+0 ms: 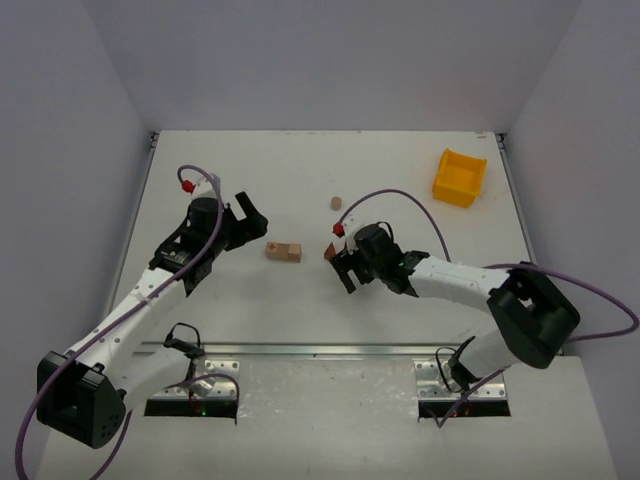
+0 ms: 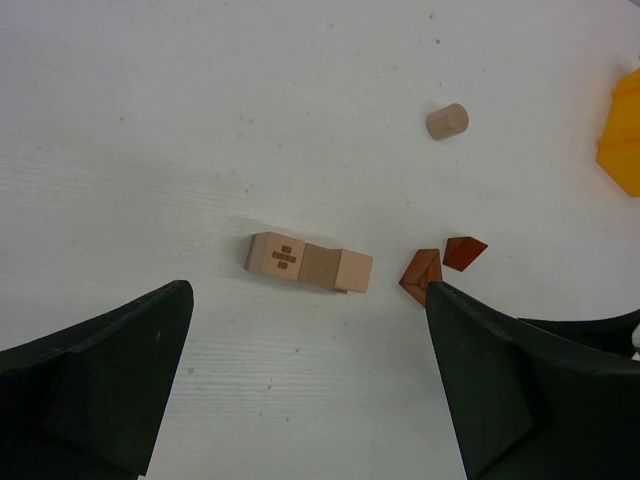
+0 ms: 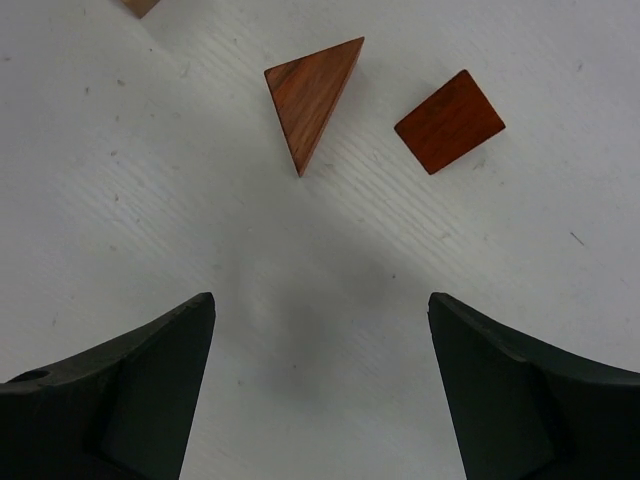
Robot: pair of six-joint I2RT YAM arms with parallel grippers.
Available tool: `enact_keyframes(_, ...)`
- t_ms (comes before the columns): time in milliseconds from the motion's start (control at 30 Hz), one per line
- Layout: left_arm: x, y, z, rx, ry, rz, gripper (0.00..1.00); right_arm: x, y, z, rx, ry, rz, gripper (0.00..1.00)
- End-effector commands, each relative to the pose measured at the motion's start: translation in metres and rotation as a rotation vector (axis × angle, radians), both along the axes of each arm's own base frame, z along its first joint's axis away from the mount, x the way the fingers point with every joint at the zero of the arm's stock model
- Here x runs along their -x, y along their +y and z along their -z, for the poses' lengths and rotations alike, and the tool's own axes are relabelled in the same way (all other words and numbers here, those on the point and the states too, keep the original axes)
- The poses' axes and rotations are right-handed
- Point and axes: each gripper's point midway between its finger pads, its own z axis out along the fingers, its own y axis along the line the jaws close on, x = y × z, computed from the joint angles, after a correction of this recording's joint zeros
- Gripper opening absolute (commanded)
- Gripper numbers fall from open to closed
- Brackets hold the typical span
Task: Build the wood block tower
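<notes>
The right gripper [image 3: 320,300] is held open over the white surface [image 3: 120,200], its dark fingers [image 3: 120,400] spread wide and nothing caught between them. Just beyond the fingertips two reddish-brown pieces are seen lying flat: a triangular wedge [image 3: 310,95], one point turned toward the gripper, and beside it, not touching, a four-sided piece [image 3: 450,120].

The left gripper [image 2: 306,300] is likewise open and empty. Directly ahead of it, in line with the gap between its fingers, a pale bar [image 2: 305,262] is laid flat on the surface, two small blocks on top of it, small brown marks showing on one. The two reddish-brown pieces are found just to one side of that bar, close to it but apart from it. Farther back a small pale cylinder [image 2: 447,121] is set alone.

From above, the pieces of the wood block tower [image 1: 283,251] are shown spread over the middle of the surface, between the two grippers; only the two small blocks on the bar are stacked. The bar is placed nearer the left gripper, the reddish-brown pieces right at the fingertips of the right one, and the cylinder beyond them toward the back. A yellow bin [image 1: 459,177] is stationed at the far right corner, well apart from every block.
</notes>
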Motion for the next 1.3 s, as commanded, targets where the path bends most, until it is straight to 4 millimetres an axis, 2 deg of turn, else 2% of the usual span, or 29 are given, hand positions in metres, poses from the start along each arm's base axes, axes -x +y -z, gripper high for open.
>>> enact_keyframes(0,0.002,0.001,-0.006,-0.011,-0.026,0.003,1.00,-0.033,0.037,-0.020,-0.060,-0.079,-0.057,0.83)
enact_keyframes(233,0.003,0.002,-0.006,-0.014,-0.027,-0.004,1.00,-0.048,0.054,-0.005,-0.067,-0.084,-0.078,0.64)
enact_keyframes(433,0.003,0.003,-0.002,-0.018,-0.019,-0.010,1.00,-0.057,0.058,0.004,-0.049,-0.079,-0.055,0.39)
enact_keyframes(500,0.003,0.003,-0.003,-0.015,-0.021,-0.007,1.00,-0.058,0.059,0.004,-0.056,-0.084,-0.054,0.34)
enact_keyframes(800,0.004,0.004,-0.005,-0.017,-0.028,-0.011,1.00,-0.061,0.061,0.012,-0.041,-0.067,-0.051,0.26)
enact_keyframes(900,0.005,0.004,-0.006,-0.015,-0.031,-0.009,1.00,-0.059,0.062,0.013,-0.043,-0.061,-0.058,0.19)
enact_keyframes(967,0.005,0.004,-0.007,-0.014,-0.032,-0.009,1.00,-0.058,0.063,0.013,-0.048,-0.054,-0.063,0.11)
enact_keyframes(1133,0.006,0.000,-0.009,-0.003,-0.037,0.015,1.00,-0.053,0.067,0.004,-0.097,-0.028,-0.055,0.00)
enact_keyframes(1267,0.008,-0.010,-0.011,0.024,-0.043,0.066,1.00,-0.043,0.068,-0.014,-0.170,-0.007,-0.044,0.00)
